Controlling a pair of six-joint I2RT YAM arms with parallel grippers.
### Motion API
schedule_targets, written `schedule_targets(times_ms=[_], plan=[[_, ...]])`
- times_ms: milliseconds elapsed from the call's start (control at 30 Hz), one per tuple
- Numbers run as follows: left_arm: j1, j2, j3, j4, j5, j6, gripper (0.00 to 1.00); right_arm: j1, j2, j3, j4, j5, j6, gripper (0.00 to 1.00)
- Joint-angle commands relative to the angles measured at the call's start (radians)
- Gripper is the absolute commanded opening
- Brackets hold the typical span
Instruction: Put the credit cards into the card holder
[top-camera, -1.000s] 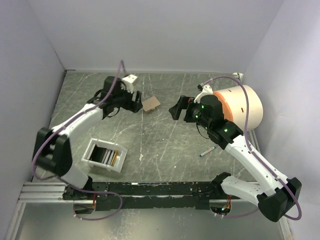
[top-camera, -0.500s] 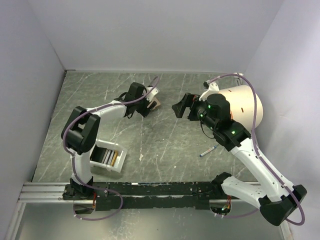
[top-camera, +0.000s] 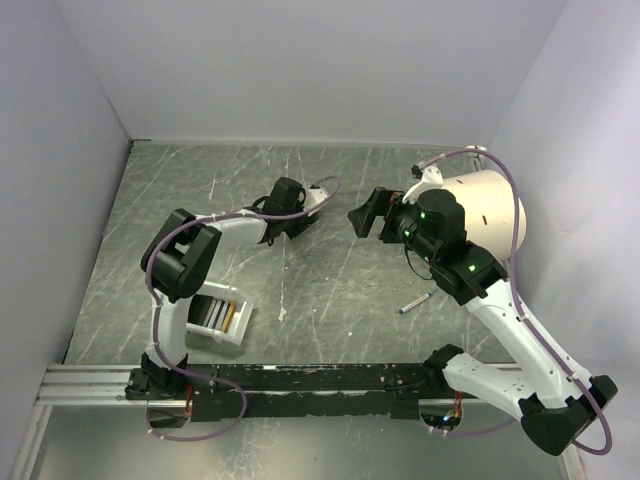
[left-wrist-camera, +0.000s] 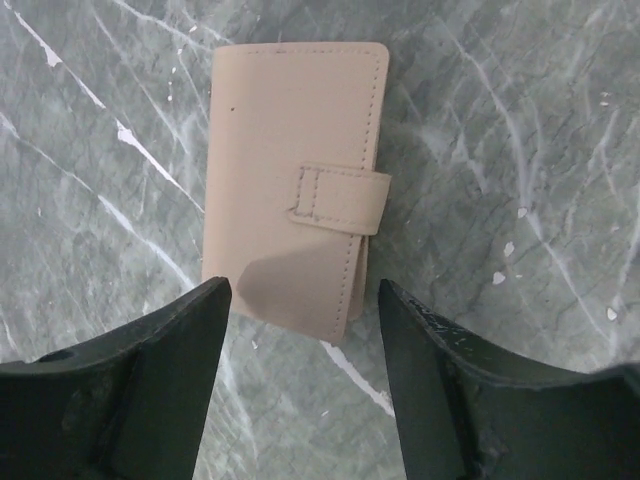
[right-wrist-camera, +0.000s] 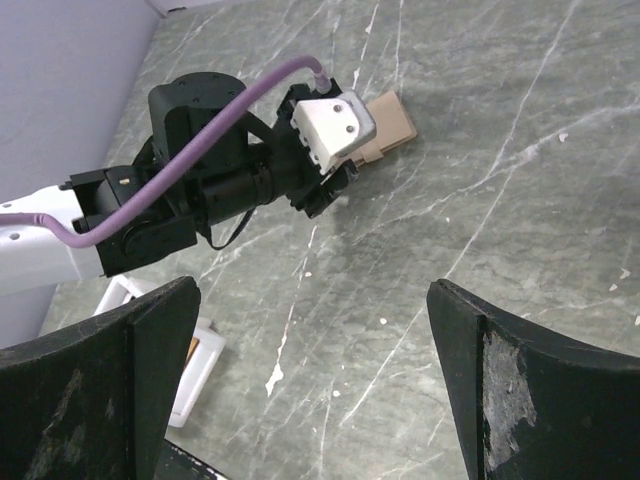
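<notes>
Cards (top-camera: 216, 314) in white tray (top-camera: 236, 338)

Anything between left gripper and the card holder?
Nothing visible. In the left wrist view the left gripper hangs open over the closed card holder, jaws either side of its near end.

Wht/blk arms (top-camera: 236, 224), purple cables (right-wrist-camera: 250, 88)

A robotics lab cell: plain white walls (top-camera: 300, 70) at 9, 12 and 3 o'clock box in a grey marbled table (top-camera: 330, 290), left arm (top-camera: 185, 262) and right arm (top-camera: 505, 315) bolted to a rail (top-camera: 330, 378) at 6 o'clock
</notes>
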Motion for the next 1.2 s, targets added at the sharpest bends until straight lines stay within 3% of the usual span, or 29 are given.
schedule_targets(times_ms=[0,300,367,833,1000,1167], plan=[[-0.029,0.045,-0.018,0.082,-0.074,0.05,0.66,-0.006,-0.021,0.011,-0.033,0.025,0.0,0.99],[-0.037,-0.024,-0.05,0.087,-0.094,0.014,0.14,-0.005,-0.072,-0.018,-0.038,0.034,0.013,0.99],[-0.039,-0.044,-0.037,0.056,-0.099,0.004,0.07,-0.006,-0.079,-0.029,-0.038,0.033,0.015,0.99],[-0.04,-0.257,-0.01,-0.206,-0.007,-0.195,0.07,-0.006,-0.103,-0.159,0.084,-0.048,0.015,0.92],[-0.039,-0.349,0.001,-0.319,0.132,-0.345,0.07,-0.006,-0.082,-0.184,0.142,-0.09,-0.027,0.82],[-0.038,-0.42,-0.011,-0.443,0.36,-0.532,0.07,-0.003,-0.05,-0.226,0.189,-0.176,-0.141,0.71]])
